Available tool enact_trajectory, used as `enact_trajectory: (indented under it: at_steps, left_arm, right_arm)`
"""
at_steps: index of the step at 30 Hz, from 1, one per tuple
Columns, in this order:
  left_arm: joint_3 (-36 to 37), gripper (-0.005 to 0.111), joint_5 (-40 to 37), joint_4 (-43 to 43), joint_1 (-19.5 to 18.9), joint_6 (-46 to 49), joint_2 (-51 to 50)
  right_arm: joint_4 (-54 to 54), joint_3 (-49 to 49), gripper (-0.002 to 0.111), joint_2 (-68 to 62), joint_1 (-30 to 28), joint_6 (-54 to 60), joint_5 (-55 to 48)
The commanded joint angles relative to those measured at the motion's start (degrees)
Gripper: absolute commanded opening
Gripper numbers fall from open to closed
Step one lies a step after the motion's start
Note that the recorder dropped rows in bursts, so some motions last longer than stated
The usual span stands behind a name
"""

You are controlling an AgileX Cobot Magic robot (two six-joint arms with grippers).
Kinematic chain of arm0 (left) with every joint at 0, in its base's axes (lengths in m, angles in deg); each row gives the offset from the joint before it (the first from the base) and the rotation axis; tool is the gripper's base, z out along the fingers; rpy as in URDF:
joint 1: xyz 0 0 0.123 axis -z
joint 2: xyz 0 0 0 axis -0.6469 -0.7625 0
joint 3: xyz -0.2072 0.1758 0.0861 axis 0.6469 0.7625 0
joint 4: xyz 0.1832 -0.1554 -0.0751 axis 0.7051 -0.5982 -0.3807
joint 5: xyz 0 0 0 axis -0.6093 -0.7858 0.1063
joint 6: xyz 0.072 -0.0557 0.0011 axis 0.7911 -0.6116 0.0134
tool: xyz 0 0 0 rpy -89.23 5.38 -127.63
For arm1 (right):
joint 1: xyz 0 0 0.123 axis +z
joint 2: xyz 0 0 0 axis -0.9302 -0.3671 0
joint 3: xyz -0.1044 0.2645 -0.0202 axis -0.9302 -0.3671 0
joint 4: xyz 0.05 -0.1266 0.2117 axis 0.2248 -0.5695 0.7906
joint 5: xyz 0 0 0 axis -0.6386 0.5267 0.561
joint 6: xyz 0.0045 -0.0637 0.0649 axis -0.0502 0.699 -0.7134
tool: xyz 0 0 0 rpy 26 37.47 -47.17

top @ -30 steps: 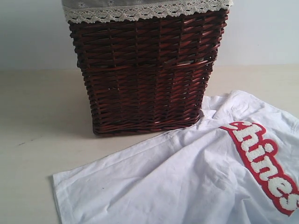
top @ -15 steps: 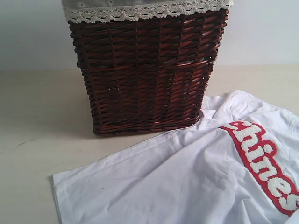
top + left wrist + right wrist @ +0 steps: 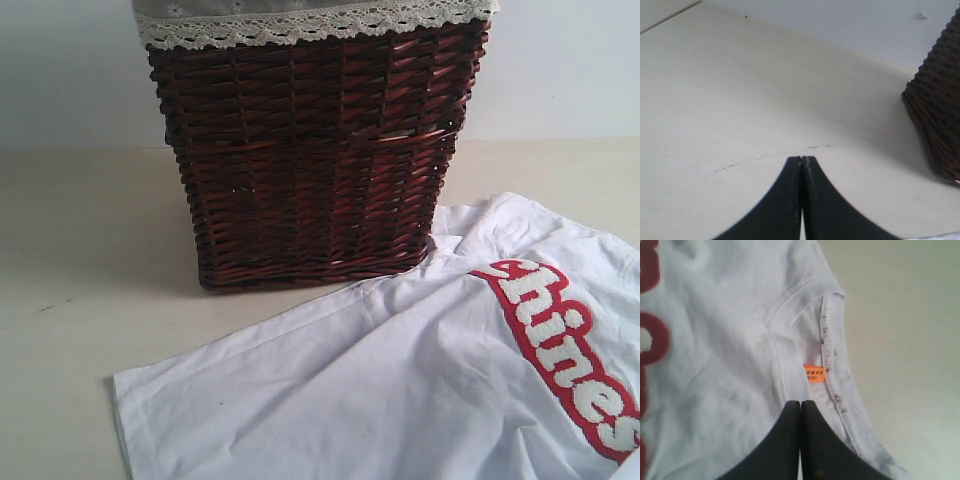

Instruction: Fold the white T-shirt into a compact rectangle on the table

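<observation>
Pale beige table (image 3: 80, 330) meets, seemingly, a plain white wall (image 3: 560, 70).

You're looking at a plain test bench set up like a laundry corner. A wide pale table (image 3: 90, 260) meets a plain white wall (image 3: 70, 70), with a dark wicker basket (image 3: 310, 160) and its lace-trimmed liner (image 3: 300, 25) at far centre. A white T-shirt (image 3: 400, 380) is spread near right.

Plain pale wall (image 3: 560, 70) across the back, bluish-white, evenly lit, with soft light all round. A dark brown wicker basket (image 3: 310, 160) stands at twelve o'clock, its grey lace-trimmed liner (image 3: 300, 25) folded over the rim. Its faint shadow (image 3: 140, 260) spills toward nine o'clock on the beige table (image 3: 70, 380). In the left wrist view there's a small bump (image 3: 923, 16) on the wall.
</observation>
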Motion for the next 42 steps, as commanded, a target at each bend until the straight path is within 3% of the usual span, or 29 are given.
enact_trajectory:
  at_steps: [1,16,30,37,42]
  left_arm:
    - [0.1,0.0,0.2,-0.1,0.3,-0.2,-0.2]
    - [0.1,0.0,0.2,-0.1,0.3,-0.2,-0.2]
    - [0.1,0.0,0.2,-0.1,0.3,-0.2,-0.2]
    - [0.1,0.0,0.2,-0.1,0.3,-0.2,-0.2]
    - [0.1,0.0,0.2,-0.1,0.3,-0.2,-0.2]
  right_arm:
    - [-0.7,0.4,0.0,-6.0,0.2,5.6,1.9]
    - [-0.7,0.4,0.0,-18.1,0.1,2.0,22.9]
    - [3.6,0.4,0.0,-18.8,-0.3,1.4,24.8]
    - [2.6,0.4,0.0,-12.6,-0.1,-9.2,24.5]
    - [-4.7,0.4,0.0,-4.6,-0.1,-14.2,23.1]
